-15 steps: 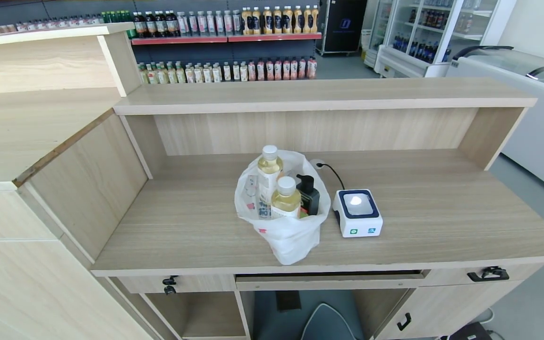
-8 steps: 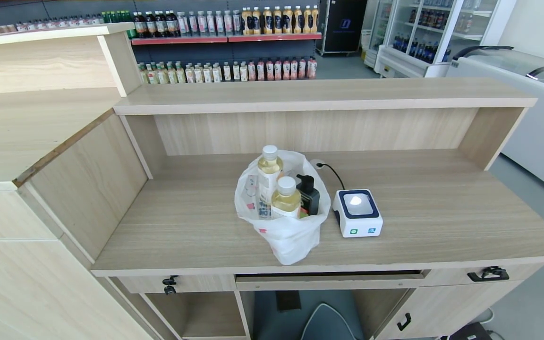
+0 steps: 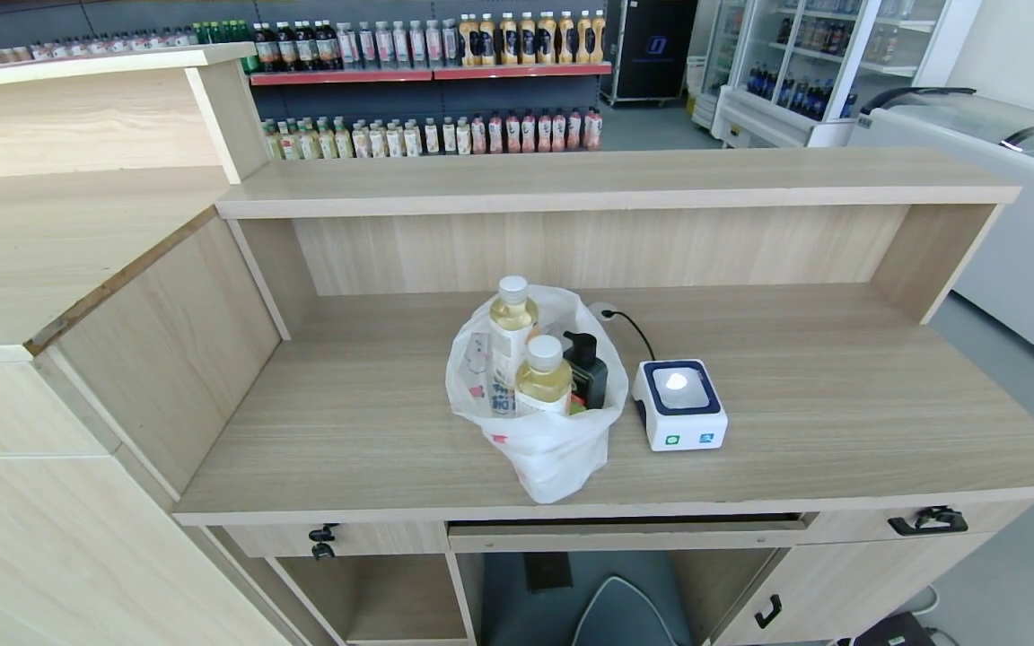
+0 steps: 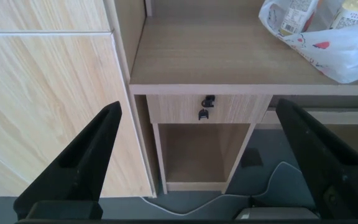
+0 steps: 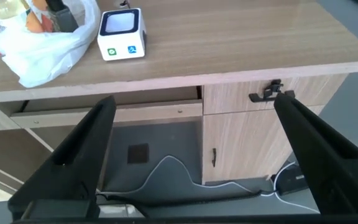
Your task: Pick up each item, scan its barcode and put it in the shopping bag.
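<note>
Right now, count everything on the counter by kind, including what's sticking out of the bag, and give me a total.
Plastic bag: 1
Drink bottles: 2
Black pump bottle: 1
Scanner: 1
Total: 5, counting only what can be seen; anything deeper in the bag is hidden.

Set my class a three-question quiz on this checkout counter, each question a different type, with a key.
1. Multiple choice: on which side of the shopping bag does the barcode scanner stand? A) the robot's left B) the robot's right C) inside it
2. True or false: the black pump bottle lies on the counter outside the bag.
3. Fill in: the bag holds ___ white-capped drink bottles.
Key: 1 B; 2 false; 3 two.
</note>
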Available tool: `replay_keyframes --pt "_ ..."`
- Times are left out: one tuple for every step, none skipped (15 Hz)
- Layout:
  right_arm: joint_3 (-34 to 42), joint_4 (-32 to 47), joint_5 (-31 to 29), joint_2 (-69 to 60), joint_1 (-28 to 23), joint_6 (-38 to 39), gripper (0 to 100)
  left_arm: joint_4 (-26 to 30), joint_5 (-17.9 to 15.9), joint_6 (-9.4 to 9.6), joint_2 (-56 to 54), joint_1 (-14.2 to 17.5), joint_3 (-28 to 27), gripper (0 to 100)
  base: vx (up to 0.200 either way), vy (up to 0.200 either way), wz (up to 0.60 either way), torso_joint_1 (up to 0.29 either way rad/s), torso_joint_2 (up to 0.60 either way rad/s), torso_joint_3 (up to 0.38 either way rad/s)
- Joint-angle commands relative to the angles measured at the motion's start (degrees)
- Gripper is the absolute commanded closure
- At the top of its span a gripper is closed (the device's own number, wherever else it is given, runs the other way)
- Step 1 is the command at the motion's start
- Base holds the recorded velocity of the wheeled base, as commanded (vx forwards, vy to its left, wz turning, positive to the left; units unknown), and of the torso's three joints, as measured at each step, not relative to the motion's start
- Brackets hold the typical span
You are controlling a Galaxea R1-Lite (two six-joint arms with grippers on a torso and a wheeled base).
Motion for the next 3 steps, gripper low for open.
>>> replay_keyframes --pt "0.0 -0.02 0.01 0.1 -0.02 -0.16 0 -0.01 0.0 -0.02 0.0 0.0 0.0 0 0.0 0.0 0.0 0.0 0.0 0.0" --pt "0.0 -0.02 0.01 0.1 -0.02 -0.24 0 -0.01 0.0 -0.02 0.0 0.0 0.0 0 0.0 0.0 0.0 0.0 0.0 0.0" --pt "0.0 -0.02 0.09 0.1 -0.02 -0.42 0 -0.01 0.0 -0.02 0.0 0.0 0.0 0 0.0 0.0 0.0 0.0 0.0 0.0"
